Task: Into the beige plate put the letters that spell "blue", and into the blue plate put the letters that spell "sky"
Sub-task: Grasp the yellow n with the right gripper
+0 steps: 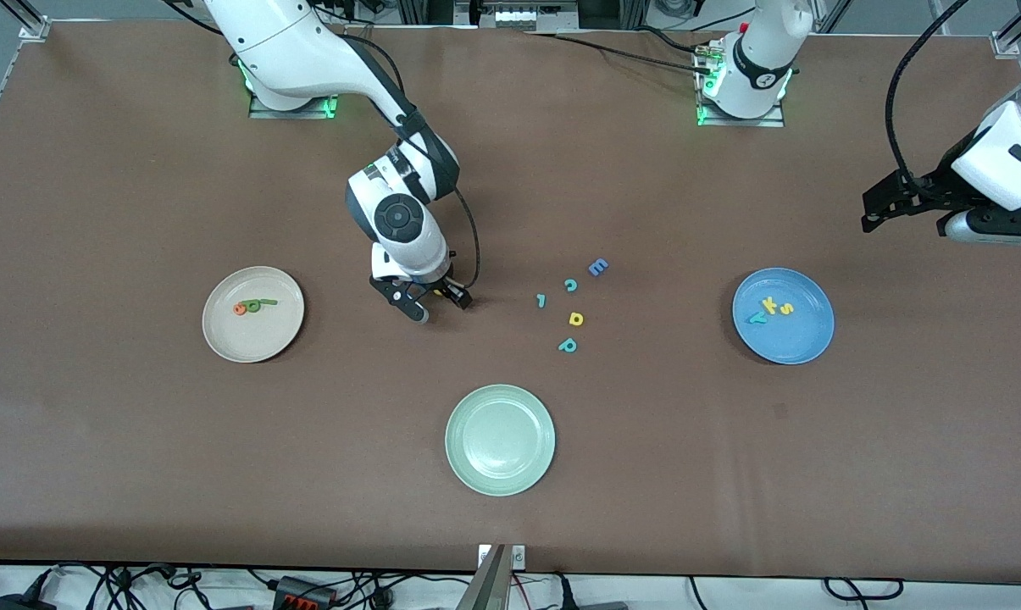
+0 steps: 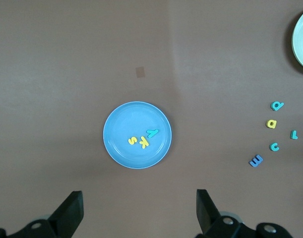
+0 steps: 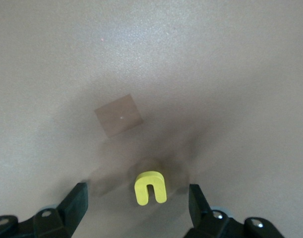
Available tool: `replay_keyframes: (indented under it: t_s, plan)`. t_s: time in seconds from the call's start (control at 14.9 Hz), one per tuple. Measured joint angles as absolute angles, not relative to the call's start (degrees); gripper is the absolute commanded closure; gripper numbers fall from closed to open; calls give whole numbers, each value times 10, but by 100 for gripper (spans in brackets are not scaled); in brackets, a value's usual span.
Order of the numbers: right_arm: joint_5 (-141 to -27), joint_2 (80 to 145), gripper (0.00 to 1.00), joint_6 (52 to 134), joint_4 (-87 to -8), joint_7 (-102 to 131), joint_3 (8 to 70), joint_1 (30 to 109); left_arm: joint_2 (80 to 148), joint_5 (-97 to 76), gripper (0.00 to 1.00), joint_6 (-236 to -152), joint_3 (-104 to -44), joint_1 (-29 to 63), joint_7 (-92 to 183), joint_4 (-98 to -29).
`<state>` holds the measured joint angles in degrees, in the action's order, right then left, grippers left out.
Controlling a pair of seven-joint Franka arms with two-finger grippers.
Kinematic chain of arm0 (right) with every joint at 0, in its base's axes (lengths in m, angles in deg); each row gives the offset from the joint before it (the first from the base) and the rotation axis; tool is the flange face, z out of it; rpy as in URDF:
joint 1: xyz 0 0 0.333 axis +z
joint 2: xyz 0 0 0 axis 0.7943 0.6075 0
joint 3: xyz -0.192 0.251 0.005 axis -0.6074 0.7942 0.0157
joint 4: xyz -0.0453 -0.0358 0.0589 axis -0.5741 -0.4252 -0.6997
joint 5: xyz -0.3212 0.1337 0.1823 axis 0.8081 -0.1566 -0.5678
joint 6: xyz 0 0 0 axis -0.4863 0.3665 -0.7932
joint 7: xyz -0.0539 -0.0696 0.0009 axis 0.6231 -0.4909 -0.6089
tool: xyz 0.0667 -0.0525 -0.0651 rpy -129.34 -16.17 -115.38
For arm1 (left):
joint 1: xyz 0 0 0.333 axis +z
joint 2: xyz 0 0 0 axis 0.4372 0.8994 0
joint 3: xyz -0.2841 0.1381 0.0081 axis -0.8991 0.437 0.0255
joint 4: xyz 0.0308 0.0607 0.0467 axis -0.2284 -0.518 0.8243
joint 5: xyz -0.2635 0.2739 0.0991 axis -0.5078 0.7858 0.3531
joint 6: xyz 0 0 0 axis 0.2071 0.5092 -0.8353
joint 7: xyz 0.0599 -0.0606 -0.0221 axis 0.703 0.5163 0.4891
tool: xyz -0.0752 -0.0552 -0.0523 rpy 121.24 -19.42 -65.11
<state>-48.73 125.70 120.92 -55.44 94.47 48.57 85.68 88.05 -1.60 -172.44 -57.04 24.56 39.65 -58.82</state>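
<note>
My right gripper (image 1: 430, 302) stands open low at the table, toward the right arm's end from the loose letters. The yellow u (image 3: 151, 188) lies flat on the cloth between its fingers, untouched. The beige plate (image 1: 256, 339) holds the orange e (image 1: 240, 308), the light green letter (image 1: 254, 305) and the dark green bar (image 1: 268, 302). In the blue plate (image 1: 790, 341) lie the yellow s (image 1: 786, 308), the yellow k (image 1: 769, 305) and the teal y (image 1: 757, 318). My left gripper (image 1: 879, 207) waits open and empty in the air at the left arm's end, looking down on the blue plate (image 2: 124, 124).
A pale green plate (image 1: 500, 462) sits near the front camera. Loose letters lie mid-table: a blue E (image 1: 597, 267), a teal c (image 1: 570, 285), a small teal letter (image 1: 541, 300), a yellow d-like letter (image 1: 575, 318) and a teal p (image 1: 568, 345). A brown patch (image 3: 118, 115) marks the cloth.
</note>
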Motion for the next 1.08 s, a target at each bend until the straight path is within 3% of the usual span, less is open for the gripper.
replay_keyframes:
  t_s: [0.61,0.87,1.08]
  plan:
    - [-487,1252,77,1213,-559,946,486,857,881,-16,0,-1724,-570,246,397,-588]
    - [-488,1251,89,1213,-559,947,486,857,881,-16,0,-1724,-570,246,398,-588]
    - [-488,1250,89,1214,-559,948,485,856,881,-16,0,-1724,-570,246,398,-588]
